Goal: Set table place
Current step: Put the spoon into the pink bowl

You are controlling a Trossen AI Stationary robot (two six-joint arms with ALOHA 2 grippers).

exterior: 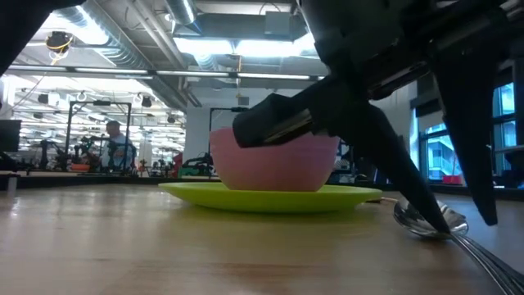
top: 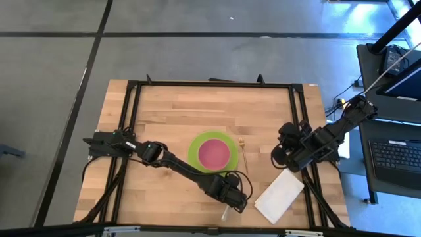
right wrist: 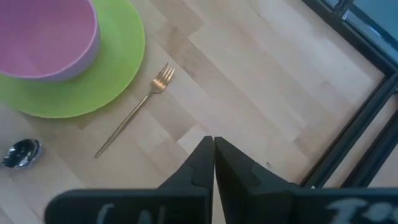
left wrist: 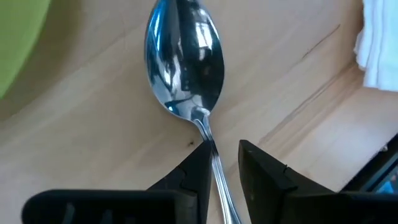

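On the worktop point(top: 164, 112): bowl point(top: 213, 153) on plate point(top: 195, 153), fork point(top: 243, 153) placed. Left gripper point(left wrist: 219, 163) fingers part-open astride spoon point(left wrist: 184, 56); napkin point(top: 279, 196) unplaced; right gripper point(right wrist: 214, 155) closed, empty.

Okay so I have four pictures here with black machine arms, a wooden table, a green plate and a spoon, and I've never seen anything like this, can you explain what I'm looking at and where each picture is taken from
This is a robot with two dark jointed arms at a light wooden table, each ending in a two-finger gripper. One picture looks straight down from above, one looks level across the tabletop, and two come from cameras on the arms' wrists.

On the table lie a round lime-green plate carrying a pink bowl, a slim gold fork beside the plate, a shiny silver spoon and a folded white napkin.

The left gripper has its fingers either side of the spoon's handle; whether they pinch it is unclear. The right gripper waits shut and empty over the table's right side.
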